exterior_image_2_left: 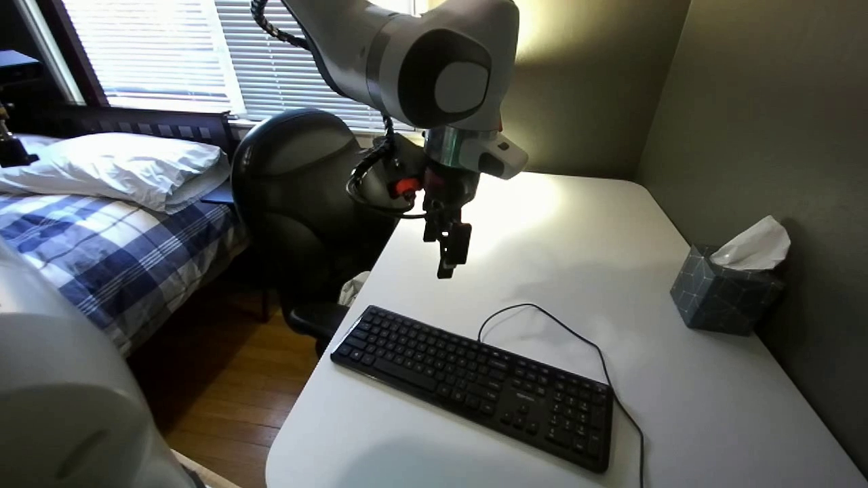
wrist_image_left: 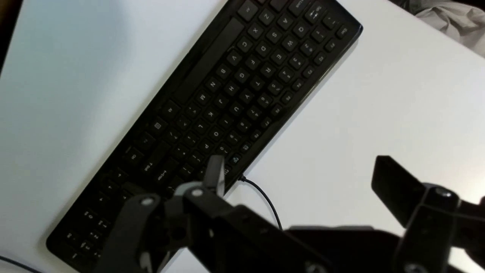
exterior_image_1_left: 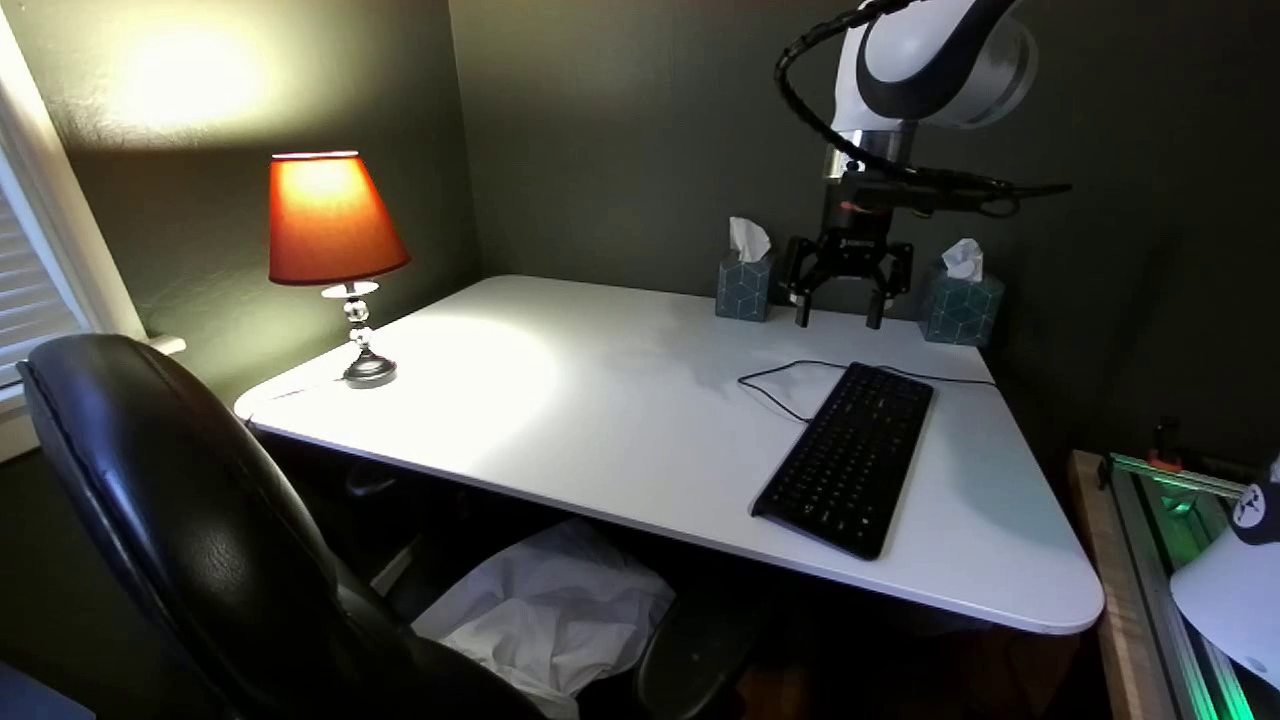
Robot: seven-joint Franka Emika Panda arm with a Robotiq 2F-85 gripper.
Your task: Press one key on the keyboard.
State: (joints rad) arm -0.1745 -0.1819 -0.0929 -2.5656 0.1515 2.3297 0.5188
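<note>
The black keyboard lies flat on the white desk in both exterior views [exterior_image_1_left: 850, 450] [exterior_image_2_left: 468, 379] and fills much of the wrist view [wrist_image_left: 227, 94]. Its thin black cable [exterior_image_2_left: 576, 332] leaves the rear edge and curls over the desk. My gripper [exterior_image_1_left: 839, 318] points down and hangs above the desk, apart from the keyboard. It also shows in an exterior view [exterior_image_2_left: 447, 271], off the cable side of the keyboard. In the wrist view the gripper [wrist_image_left: 299, 163] has its fingers wide apart with nothing between them. One finger overlaps the keyboard's rear edge and hides some keys; the other is over bare desk.
Two tissue boxes [exterior_image_1_left: 743, 288] [exterior_image_1_left: 962, 305] stand at the desk's wall side. A lamp with an orange-red shade [exterior_image_1_left: 335, 220] stands at the far end of the white desk [exterior_image_1_left: 600, 380]. A black chair [exterior_image_2_left: 291, 203] stands at the desk's long side.
</note>
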